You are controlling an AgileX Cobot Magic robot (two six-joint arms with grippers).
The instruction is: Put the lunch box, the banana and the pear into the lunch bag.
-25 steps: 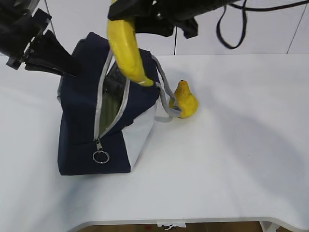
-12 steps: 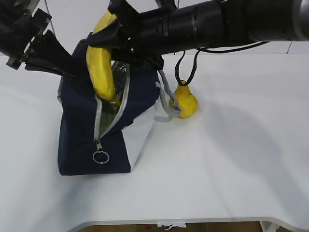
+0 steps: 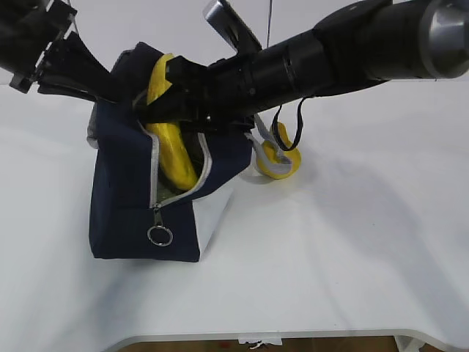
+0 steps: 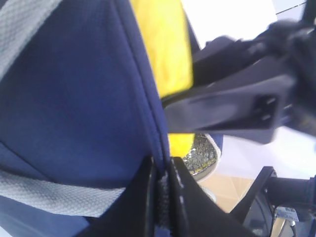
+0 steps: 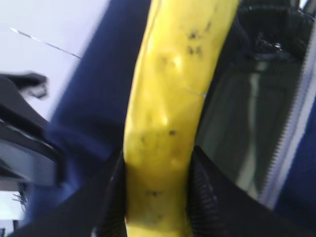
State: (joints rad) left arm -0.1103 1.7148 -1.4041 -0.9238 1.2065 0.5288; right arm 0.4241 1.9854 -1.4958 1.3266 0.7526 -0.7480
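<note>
Banana (image 3: 170,139) now lowered into bag (image 3: 121,191), right gripper (image 5: 157,197) clamped.

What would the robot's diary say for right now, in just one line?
right gripper: shut on banana, lowering it into open lunch bag | left gripper: pinching bag edge | pear: on table beside bag
</note>
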